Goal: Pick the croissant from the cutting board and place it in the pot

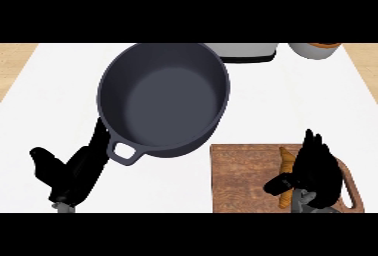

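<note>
**One Croissant Beneath an Open Hand**

A slim, golden-brown croissant (286, 157) lies lengthwise on the wooden cutting board (244, 180). It sits along the left edge of the right hand (317, 167), whose fingers stretch straight while the thumb crosses the pastry's middle, not clamped on it. Up and to the left of that hand sits the dark grey pot (166, 95), its loop handle (124, 151) toward the left hand. The left hand (74, 172) rests open beside that handle. A grey appliance (247, 52) and a white bowl (316, 51) stand far beyond.
</note>
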Motion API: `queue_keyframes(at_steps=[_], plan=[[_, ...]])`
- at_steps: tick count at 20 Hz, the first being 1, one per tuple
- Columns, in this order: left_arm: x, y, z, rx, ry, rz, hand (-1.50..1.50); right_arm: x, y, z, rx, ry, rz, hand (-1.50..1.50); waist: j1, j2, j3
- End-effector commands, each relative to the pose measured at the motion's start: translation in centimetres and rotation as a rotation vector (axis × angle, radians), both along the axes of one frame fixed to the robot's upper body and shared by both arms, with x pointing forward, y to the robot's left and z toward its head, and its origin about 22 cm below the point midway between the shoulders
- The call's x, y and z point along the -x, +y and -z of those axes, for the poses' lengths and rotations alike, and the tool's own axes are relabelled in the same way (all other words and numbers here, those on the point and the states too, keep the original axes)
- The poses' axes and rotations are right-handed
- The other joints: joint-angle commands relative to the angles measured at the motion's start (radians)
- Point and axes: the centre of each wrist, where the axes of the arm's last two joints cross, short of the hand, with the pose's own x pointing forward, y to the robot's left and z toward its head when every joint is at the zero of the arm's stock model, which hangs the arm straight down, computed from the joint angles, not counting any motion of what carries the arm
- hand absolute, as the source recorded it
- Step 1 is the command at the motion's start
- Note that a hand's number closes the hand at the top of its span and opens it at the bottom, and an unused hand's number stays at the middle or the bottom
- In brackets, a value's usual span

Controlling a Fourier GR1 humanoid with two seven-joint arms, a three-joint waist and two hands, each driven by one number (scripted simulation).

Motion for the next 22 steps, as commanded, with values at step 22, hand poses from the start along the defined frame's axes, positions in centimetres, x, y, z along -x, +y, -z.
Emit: queue_keyframes(at_steps=[22], plan=[[0.0,-2.8,-0.6,0.028,-0.029,0.057,0.00,-0.2,-1.1,1.9,0.028,0.177,0.181,-1.50,0.000,0.004,-0.002]])
